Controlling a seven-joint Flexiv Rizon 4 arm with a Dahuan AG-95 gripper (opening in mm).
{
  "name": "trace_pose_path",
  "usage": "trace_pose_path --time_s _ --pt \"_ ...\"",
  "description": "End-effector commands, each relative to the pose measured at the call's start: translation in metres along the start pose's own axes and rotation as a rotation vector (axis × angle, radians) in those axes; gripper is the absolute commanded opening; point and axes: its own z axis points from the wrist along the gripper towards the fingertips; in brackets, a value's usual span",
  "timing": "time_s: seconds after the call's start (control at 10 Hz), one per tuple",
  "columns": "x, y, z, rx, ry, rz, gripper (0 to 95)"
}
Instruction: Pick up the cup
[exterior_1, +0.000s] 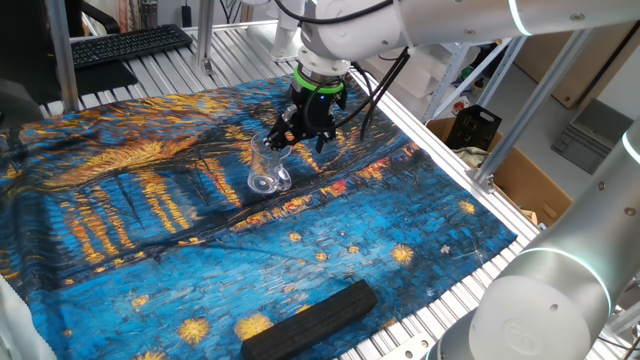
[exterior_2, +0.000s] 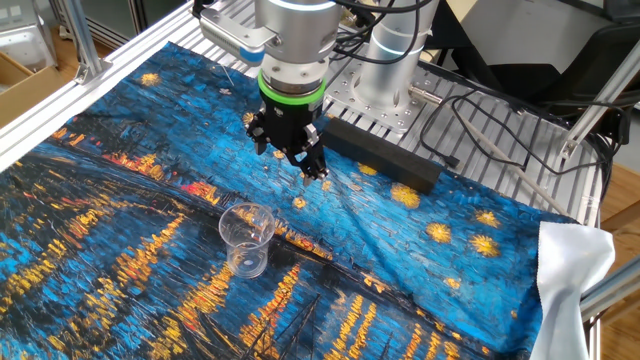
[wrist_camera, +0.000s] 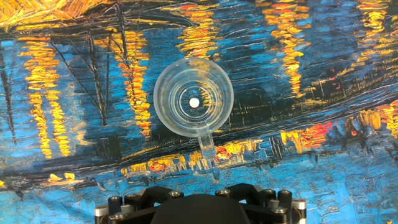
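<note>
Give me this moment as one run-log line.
phase: approach | cup: upright on cloth, ungrasped | gripper: above, apart from cup, holding nothing | black block: untouched

Arm reaches down, pincer (exterior_2: 312, 166) pointing at the table, holding nothing

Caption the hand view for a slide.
Small clear glass cup standing upright on the blue-and-gold painted cloth, seen from directly above.

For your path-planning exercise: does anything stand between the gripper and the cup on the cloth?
Nothing visible does. The cup stands upright on the painted cloth, with the gripper above and to one side of it. The black block lies off toward the cloth's edge, away from the path.
</note>
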Motion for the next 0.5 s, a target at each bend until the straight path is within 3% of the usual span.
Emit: trace_pose_path --time_s 0.1,0.5 --pt "-0.0002 -0.0001 0.0 0.001 -0.001 0.003 95.0" --pt "-0.0002 -0.0001 0.0 0.006 -0.002 -0.005 95.0"
